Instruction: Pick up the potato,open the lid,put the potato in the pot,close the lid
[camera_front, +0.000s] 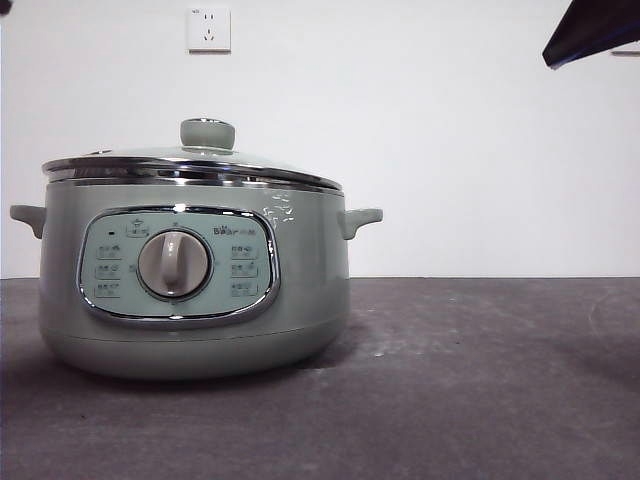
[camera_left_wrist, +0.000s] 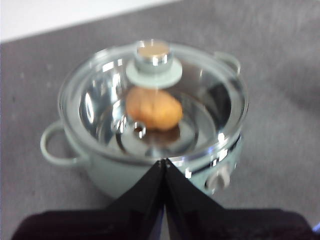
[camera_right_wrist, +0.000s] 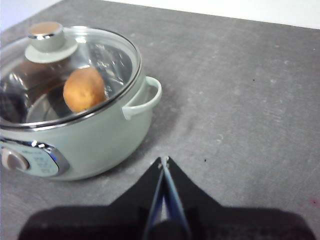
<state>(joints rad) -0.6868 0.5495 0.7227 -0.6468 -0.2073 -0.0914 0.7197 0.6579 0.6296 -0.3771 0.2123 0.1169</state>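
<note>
The sage-green pot (camera_front: 190, 290) stands on the dark table at the left, its grey dial facing the front camera. The glass lid (camera_front: 195, 160) with its green knob (camera_front: 207, 132) sits shut on the pot's rim. Through the glass, the orange-brown potato (camera_left_wrist: 154, 108) (camera_right_wrist: 84, 89) lies inside the pot. My left gripper (camera_left_wrist: 164, 162) hangs above the pot's front side, jaws shut and empty. My right gripper (camera_right_wrist: 164, 161) is shut and empty above the bare table to the right of the pot; a dark arm tip (camera_front: 590, 30) shows at the top right corner.
A white wall with a power socket (camera_front: 208, 29) stands behind the table. The pot's side handles (camera_front: 360, 218) stick out left and right. Grey table surface (camera_front: 480, 380) stretches to the right of the pot.
</note>
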